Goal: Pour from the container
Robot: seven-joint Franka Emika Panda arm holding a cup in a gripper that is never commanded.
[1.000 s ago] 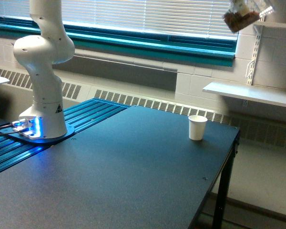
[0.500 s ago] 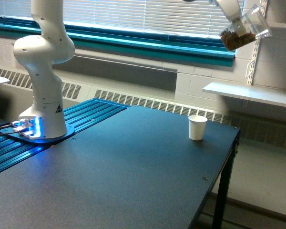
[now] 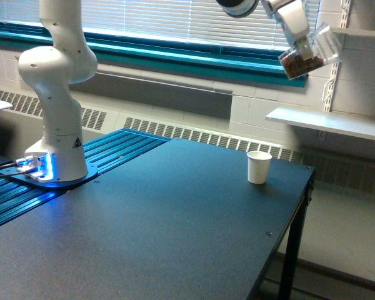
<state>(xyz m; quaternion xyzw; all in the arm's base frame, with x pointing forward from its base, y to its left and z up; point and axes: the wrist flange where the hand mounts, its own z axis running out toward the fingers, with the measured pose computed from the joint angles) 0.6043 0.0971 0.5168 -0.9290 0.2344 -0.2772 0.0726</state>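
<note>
While tilted, container (image 3: 307, 55) mouth points upper right (granules low) | fingers (image 3: 298, 39) grasping it

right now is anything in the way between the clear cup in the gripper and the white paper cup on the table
Nothing visible is. The gripper holds the clear cup tilted, high above the table and toward the exterior view's right of the white paper cup. Only open air lies between them, and the paper cup stands alone with its mouth uncovered.

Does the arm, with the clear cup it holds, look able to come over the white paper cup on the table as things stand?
Probably yes. The clear cup, tilted in the gripper, hangs high above the white paper cup, and nothing stands between them. The table around the paper cup is bare.
</note>
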